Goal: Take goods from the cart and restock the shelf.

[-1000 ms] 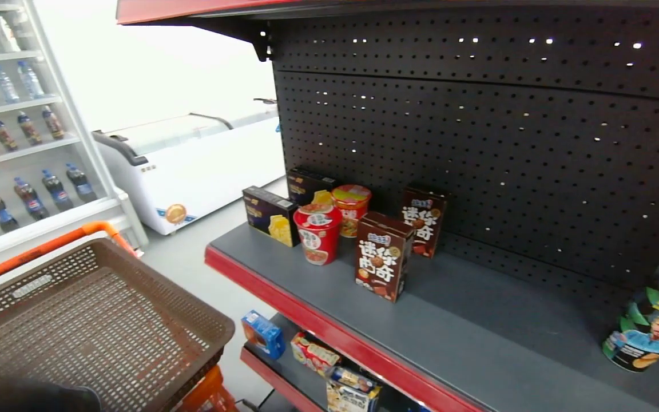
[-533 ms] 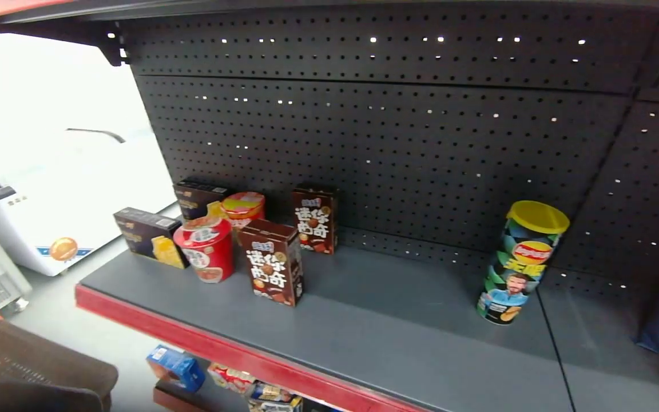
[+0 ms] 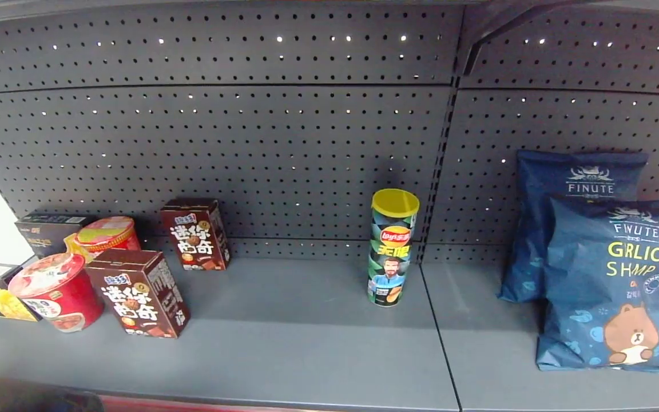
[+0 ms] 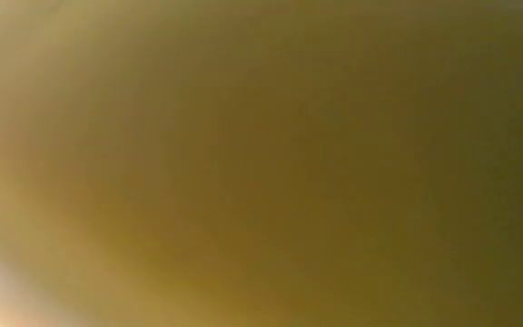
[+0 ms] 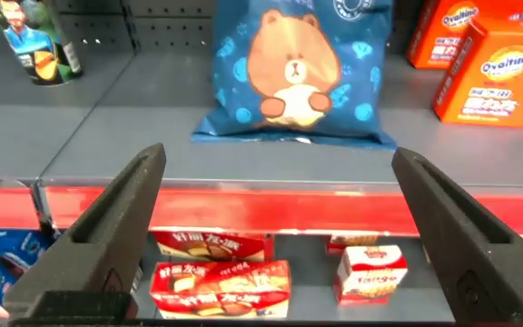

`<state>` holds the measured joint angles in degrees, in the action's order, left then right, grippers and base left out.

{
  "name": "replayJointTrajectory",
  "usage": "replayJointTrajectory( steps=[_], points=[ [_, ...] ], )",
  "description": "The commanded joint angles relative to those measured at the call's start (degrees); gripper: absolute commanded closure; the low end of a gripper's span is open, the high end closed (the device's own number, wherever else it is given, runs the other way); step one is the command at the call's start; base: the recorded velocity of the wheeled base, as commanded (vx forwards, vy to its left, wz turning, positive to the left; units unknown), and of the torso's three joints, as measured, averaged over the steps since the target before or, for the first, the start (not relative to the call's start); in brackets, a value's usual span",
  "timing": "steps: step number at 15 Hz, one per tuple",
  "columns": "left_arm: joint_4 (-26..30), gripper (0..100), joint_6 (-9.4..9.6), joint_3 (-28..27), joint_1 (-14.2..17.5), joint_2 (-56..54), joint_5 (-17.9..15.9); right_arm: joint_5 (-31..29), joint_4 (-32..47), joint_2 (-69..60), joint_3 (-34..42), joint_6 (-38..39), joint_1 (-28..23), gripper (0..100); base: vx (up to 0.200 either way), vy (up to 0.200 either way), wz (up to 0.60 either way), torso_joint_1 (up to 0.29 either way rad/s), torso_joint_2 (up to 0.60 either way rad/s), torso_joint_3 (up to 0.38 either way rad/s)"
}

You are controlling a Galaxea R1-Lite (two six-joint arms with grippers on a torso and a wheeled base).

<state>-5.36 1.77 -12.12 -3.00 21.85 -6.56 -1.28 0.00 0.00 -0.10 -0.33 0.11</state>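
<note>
Our right end effector (image 5: 278, 153) gaped wide, holding nothing, low in the frame before the red-edged shelf (image 5: 243, 207); we saw the bear bag (image 5: 293, 73) standing upper centre.

Evenly lit shelf (image 3: 306, 343) with soft shadows; white glare at its left end.

Yellow-lidded chip can (image 3: 393, 249) is standing upright by itself, two blue snack bags (image 3: 607, 286) are standing front-to-back on its right, and brown boxes (image 3: 141, 292) plus red noodle cups (image 3: 58, 292) are crowding together off left.
</note>
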Motion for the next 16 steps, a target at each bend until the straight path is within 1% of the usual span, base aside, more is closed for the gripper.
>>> replayJointTrajectory(
  steps=[1,4,6,7,8,9,10,11,12,13,14,15,16],
  points=[
    [-0.1,100,-0.01,-0.5,0.1,0.2,0.1,0.0,0.1,0.1,0.0,-0.2,0.0,0,0.0,0.0,0.0,0.0,0.0,0.0],
    [0.0,100,-0.01,-1.2,0.3,0.1,0.5,0.0,0.0,0.1,0.0,-0.2,0.0,0,0.0,0.0,0.0,0.0,0.0,0.0],
    [0.2,100,-0.01,-2.5,0.3,0.0,3.0,0.6,0.0,0.1,0.0,-0.8,0.0,0,0.0,0.0,0.0,0.0,0.0,0.0],
    [2.8,100,0.61,-3.8,0.3,-0.1,5.2,0.3,0.0,0.0,0.0,0.9,0.0,0,0.0,0.0,0.0,0.0,0.0,0.0],
    [5.5,100,1.48,-5.3,0.2,-0.8,6.5,0.8,0.0,0.0,-0.2,3.6,0.0,0,0.0,0.0,0.0,0.0,0.0,0.0],
    [10.5,100,2.19,-8.0,0.3,-3.0,7.4,5.1,0.2,0.9,-0.3,-2.5,0.5,0,0.0,0.0,0.0,0.0,0.0,0.0],
    [15.0,100,3.68,-9.3,0.3,-5.4,8.4,5.7,0.1,1.2,-0.3,-2.3,0.6,0,0.0,0.0,0.0,0.0,0.0,0.0],
    [20.3,100,4.38,-10.9,0.3,-9.0,9.8,5.6,0.2,1.5,-0.3,-2.2,0.8,0,0.0,0.0,0.0,0.0,0.0,0.0],
    [21.5,100,4.47,-11.4,0.3,-9.7,10.0,5.6,0.2,2.1,-0.3,-2.0,0.9,0,0.0,0.0,0.0,0.0,0.0,0.0],
    [28.9,100,5.79,-14.2,0.3,-13.2,10.3,3.8,0.2,7.1,-0.3,3.2,3.3,0,0.0,0.0,0.0,0.0,0.0,0.0],
    [35.1,100,6.49,-17.8,0.3,-15.2,10.4,2.5,-0.1,8.8,-0.3,1.2,4.5,0,0.0,0.0,0.0,0.0,0.0,0.0],
    [38.1,100,6.58,-19.3,0.3,-15.7,10.4,3.5,-1.0,11.9,-13.0,1.0,8.2,0,0.0,0.0,0.0,0.0,0.0,0.0],
    [38.1,100,6.58,-18.8,0.2,-15.6,10.3,2.0,-2.7,29.4,-28.6,-0.9,9.5,0,0.0,0.0,0.0,0.0,0.0,0.0]
  ],
)
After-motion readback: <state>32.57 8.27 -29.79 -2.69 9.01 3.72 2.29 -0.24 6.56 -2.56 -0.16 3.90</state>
